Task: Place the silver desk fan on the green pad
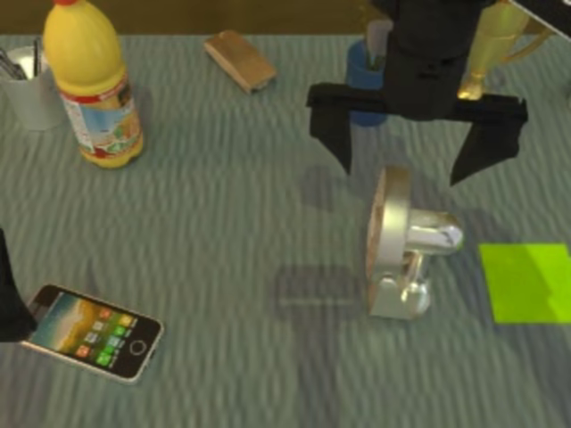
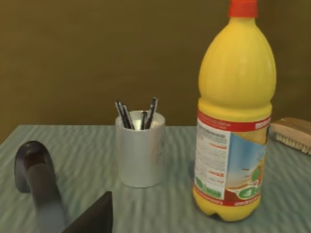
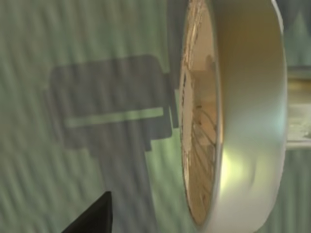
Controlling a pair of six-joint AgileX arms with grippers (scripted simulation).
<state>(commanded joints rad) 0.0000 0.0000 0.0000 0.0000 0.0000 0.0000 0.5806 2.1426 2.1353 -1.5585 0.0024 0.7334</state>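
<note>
Table (image 1: 223,232) with a grey-green rippled cloth fills the scene, and over its far right part hangs the right arm, its black tool (image 1: 408,171) spread wide, one fingertip on each side above the silver desk fan (image 1: 403,245) without touching it. The fan stands upright right of centre, its round cage facing left and its shiny motor housing pointing right; the right wrist view shows the cage rim (image 3: 243,116) close up, with the tool's shadow on the cloth beside it. A yellow juice bottle (image 1: 92,85) with a red cap stands at the far left, a silver pen cup (image 1: 27,89) just left of it. The green pad (image 1: 526,282) lies flat at the right edge, near the fan but apart from it. A smartphone (image 1: 94,332) lies at the near left, touching the dark bulk of the left arm at the left edge; I cannot tell how its tool stands. A wooden brush (image 1: 239,60) lies at the far side, a blue cup (image 1: 364,80) and a gold trophy (image 1: 495,45) partly hidden behind the right arm.
</note>
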